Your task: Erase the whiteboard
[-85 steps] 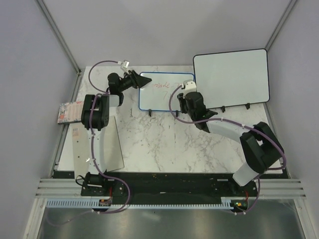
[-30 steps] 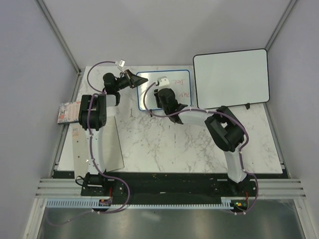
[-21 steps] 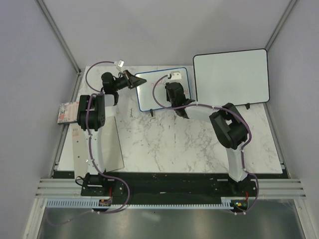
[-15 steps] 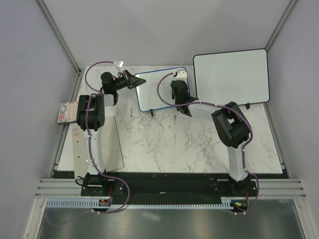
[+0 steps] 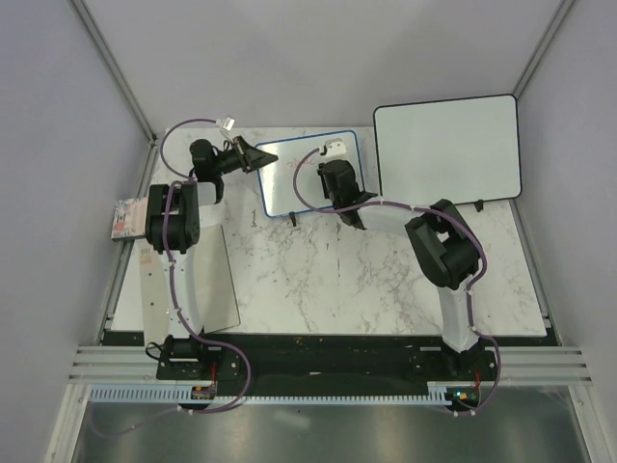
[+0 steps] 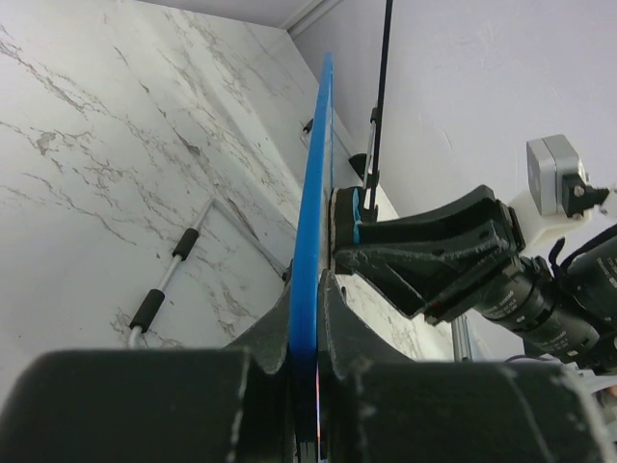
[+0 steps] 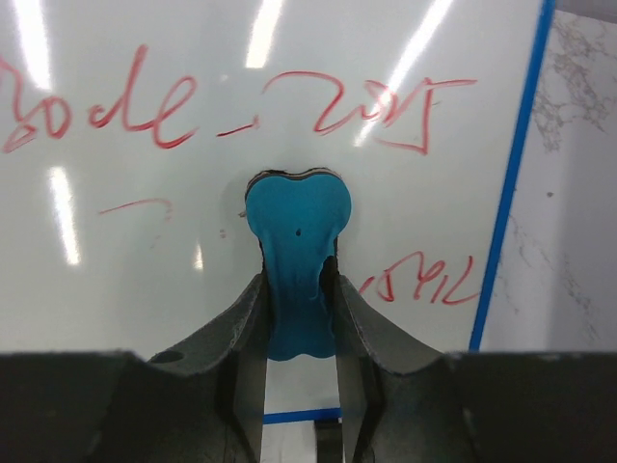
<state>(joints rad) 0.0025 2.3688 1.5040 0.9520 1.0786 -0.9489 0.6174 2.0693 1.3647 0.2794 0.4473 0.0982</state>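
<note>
Two claws share the job: left claw clamps the whiteboard edge, right claw pinches a blue eraser. Press flat and sweep the red writing at ten o'clock.

Robotics lab cell, pretty clearly: a marble-look bench is boxed in by plain grey walls, and a cabled left arm and right arm are bolted to a black base plate.

The whiteboard face stops my right pincer and its eraser ahead. The black-framed board stands close on its right, and my left pincer bars the left edge. The near tabletop behind lies open.
</note>
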